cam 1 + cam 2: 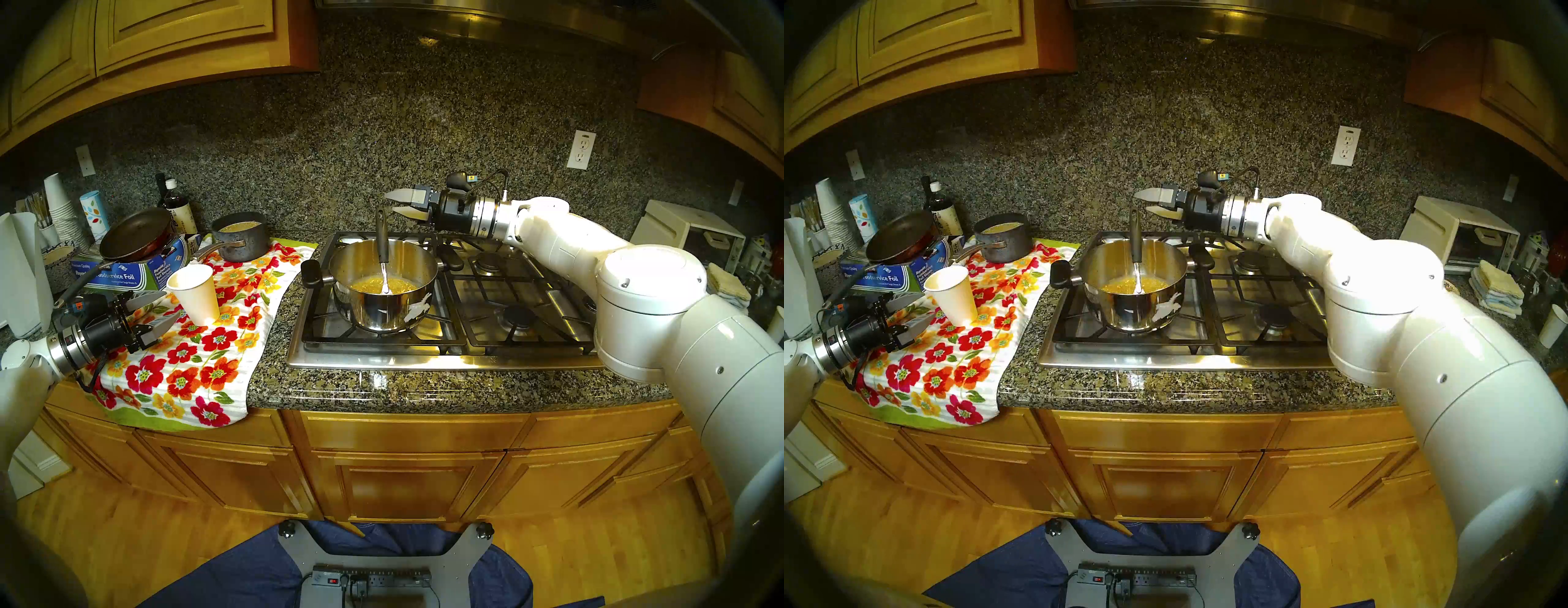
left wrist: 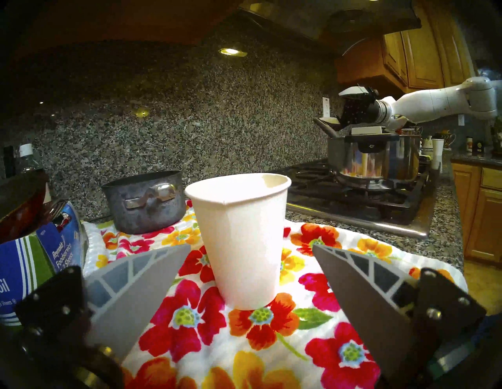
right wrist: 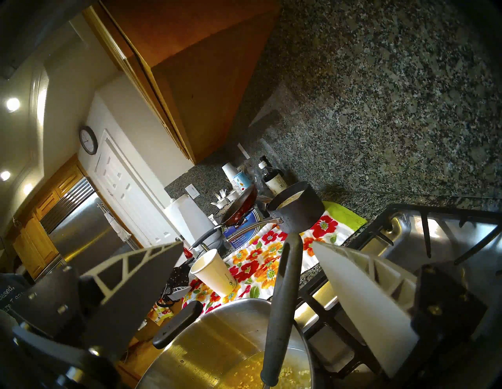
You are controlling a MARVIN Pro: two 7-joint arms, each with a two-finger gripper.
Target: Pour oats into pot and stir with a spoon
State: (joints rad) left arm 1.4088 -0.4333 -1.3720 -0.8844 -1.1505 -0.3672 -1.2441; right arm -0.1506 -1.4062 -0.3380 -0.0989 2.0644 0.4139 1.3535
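From the head cameras you see the pot point(image 1: 384, 288) on the stove's point(image 1: 445, 352) front left burner, with the oats point(image 1: 382, 285) spread across its bottom and the spoon point(image 1: 383, 250) standing in them, its handle leaning on the far rim. Your right gripper point(image 1: 392, 204) hovers just above the handle's tip with its jaws apart, holding nothing. Your left gripper point(image 1: 163, 308) is spread wide and empty, near a white paper cup point(image 1: 194, 293) upright on the floral towel point(image 1: 191, 361). In your left wrist view, the cup point(image 2: 239, 239) stands between and beyond the open fingers point(image 2: 141, 288), untouched. In your right wrist view, the spoon handle point(image 3: 282, 307) rises between the parted fingers point(image 3: 361, 304), clear of both.
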